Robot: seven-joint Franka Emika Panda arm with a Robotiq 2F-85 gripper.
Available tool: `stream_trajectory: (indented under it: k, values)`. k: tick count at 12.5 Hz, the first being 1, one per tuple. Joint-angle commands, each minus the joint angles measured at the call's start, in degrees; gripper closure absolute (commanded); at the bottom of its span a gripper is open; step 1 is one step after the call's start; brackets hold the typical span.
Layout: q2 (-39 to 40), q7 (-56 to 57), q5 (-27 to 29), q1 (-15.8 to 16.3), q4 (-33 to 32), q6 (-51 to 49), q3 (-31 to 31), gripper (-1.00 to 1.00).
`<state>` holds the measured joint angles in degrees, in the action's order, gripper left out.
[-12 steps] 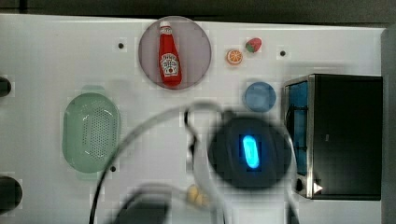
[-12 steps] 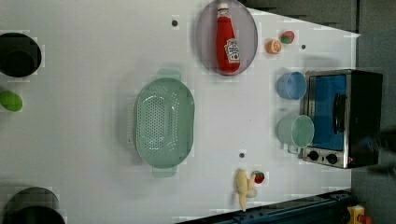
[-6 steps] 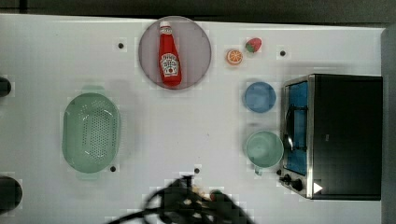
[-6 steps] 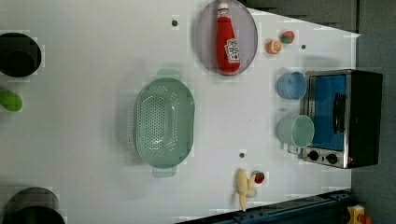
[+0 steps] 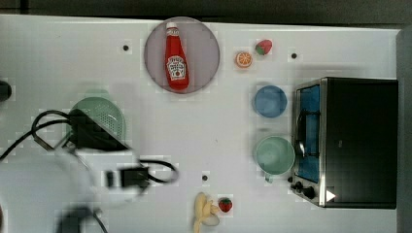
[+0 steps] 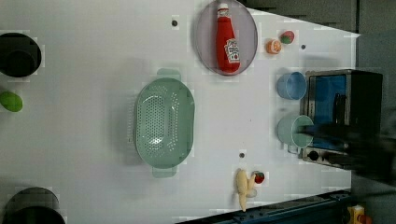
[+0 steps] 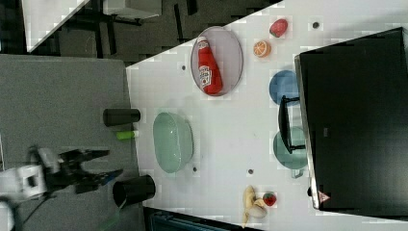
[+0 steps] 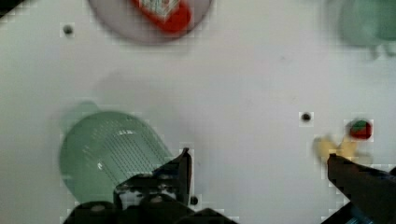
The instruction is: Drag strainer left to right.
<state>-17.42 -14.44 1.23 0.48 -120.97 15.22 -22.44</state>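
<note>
I see the strainer [image 6: 164,122]: pale mint-green oval, bowl dotted with holes, tab handles at both ends, on the white table [image 6: 93,70] left of the plate [image 6: 247,51] in the left view. The arm has swung over it in the top view; earlier, uncovered. Long axis vertical in the left view. Gripper [image 8: 259,163] fingers spread wide, holding nothing.

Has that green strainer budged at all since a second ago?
No. In the left view the strainer sits the same way left of the ketchup plate and the table hole.
</note>
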Motion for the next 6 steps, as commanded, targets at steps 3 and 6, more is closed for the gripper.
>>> stream_trajectory:
  k: [3,6]
  values:
    - [13.17,-28.11,-0.38,0.97,-3.91,15.03,-8.95,-1.00]
    - [22.83,-41.69,-0.65,1.21,-4.10,24.26,-11.30,-1.00]
